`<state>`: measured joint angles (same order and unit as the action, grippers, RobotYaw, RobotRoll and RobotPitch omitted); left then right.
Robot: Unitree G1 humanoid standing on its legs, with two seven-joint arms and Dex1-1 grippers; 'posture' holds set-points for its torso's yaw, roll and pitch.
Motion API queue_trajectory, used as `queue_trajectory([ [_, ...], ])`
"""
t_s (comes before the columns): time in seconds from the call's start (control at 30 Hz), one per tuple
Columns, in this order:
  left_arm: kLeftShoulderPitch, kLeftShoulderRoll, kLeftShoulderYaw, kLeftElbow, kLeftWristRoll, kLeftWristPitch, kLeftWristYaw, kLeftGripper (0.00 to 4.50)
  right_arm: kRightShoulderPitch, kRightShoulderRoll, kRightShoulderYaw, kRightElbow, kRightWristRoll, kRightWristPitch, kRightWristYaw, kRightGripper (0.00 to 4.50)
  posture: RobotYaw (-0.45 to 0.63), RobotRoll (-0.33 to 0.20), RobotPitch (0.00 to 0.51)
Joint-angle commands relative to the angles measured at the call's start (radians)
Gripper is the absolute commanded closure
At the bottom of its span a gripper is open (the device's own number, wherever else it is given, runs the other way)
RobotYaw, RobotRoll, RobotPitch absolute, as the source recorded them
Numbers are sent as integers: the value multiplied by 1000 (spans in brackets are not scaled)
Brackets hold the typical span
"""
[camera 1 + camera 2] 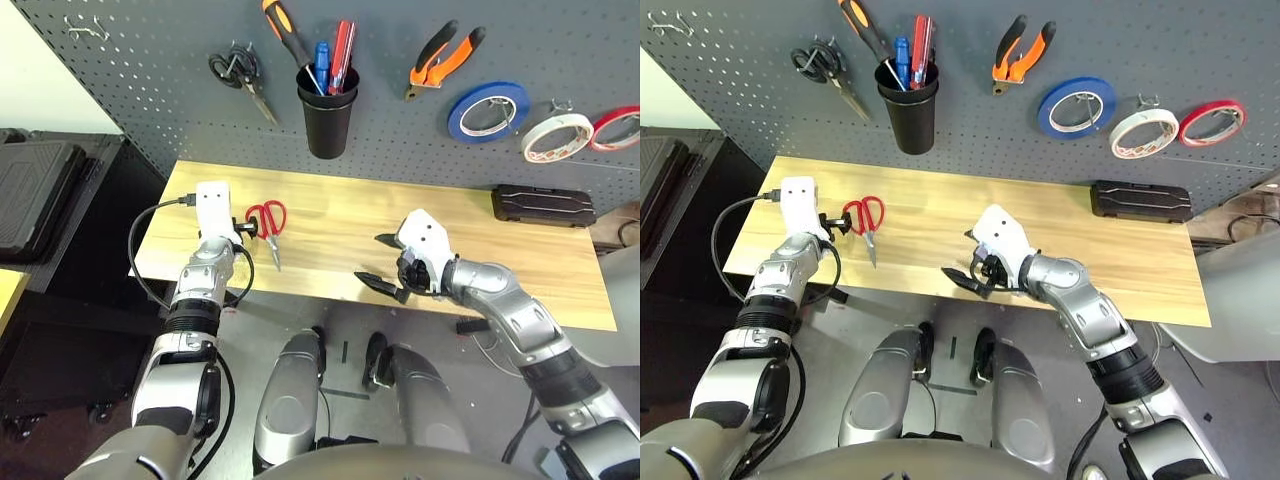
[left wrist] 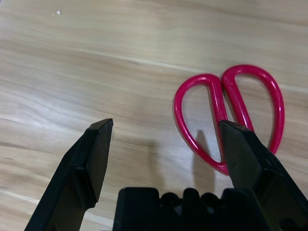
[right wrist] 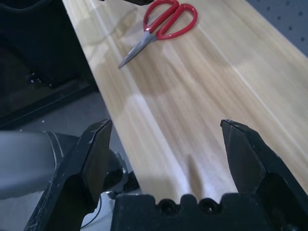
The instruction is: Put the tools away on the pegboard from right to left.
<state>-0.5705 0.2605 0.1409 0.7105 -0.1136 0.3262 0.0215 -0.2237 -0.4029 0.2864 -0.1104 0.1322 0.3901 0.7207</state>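
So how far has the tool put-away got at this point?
Done: white tape roll, pliers hang on the pegboard; screwdriver stands in the black cup. In hand: nothing; the open left gripper is at the red-handled scissors on the table. Left: grasping and hanging them. Right gripper open, idle.

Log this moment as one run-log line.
left gripper: open, at red-handled scissors | right gripper: open, empty | pegboard: three tools stowed
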Motion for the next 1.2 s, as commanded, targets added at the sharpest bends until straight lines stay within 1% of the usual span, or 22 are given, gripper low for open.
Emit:
queue_trajectory([
  [0.03, -9, -9, 2, 81, 23, -33, 18, 11, 21, -16, 9, -30, -6, 15, 11, 0, 188, 0, 295],
  [0.23, -52, -9, 15, 227, 31, -102, 38, 11, 39, -48, -9, -63, 3, 38, 14, 0, 177, 0, 298],
  [0.37, -69, -6, 12, 294, 39, -140, 42, 11, 52, -66, -20, -83, 6, 48, 11, 0, 166, 0, 299],
  [0.63, -106, -16, -1, 390, 60, -148, 29, 11, 69, -85, -34, -118, 6, 64, 9, 0, 147, 0, 300],
  [0.73, -112, -24, -10, 409, 63, -135, 13, 608, 71, -91, -35, -126, 6, 65, 10, 0, 142, 0, 299],
  [0.83, -110, -35, -15, 411, 61, -131, 0, 1784, 70, -96, -36, -128, 9, 65, 13, 0, 143, 0, 300],
  [0.87, -110, -38, -14, 409, 60, -131, -1, 2105, 69, -98, -36, -128, 9, 64, 14, 0, 143, 0, 300],
  [0.93, -107, -39, -14, 406, 60, -129, 0, 3020, 68, -100, -36, -126, 10, 61, 16, 0, 146, 0, 301],
  [1.03, -102, -42, -8, 397, 55, -124, 0, 4230, 64, -100, -34, -122, 12, 56, 19, 0, 151, 0, 301],
  [1.07, -101, -44, -5, 394, 52, -122, 0, 4456, 63, -100, -33, -121, 13, 54, 20, 0, 152, 0, 301],
  [1.2, -91, -52, 7, 372, 41, -120, 7, 4456, 56, -99, -31, -112, 15, 48, 28, 0, 159, 0, 300],
])
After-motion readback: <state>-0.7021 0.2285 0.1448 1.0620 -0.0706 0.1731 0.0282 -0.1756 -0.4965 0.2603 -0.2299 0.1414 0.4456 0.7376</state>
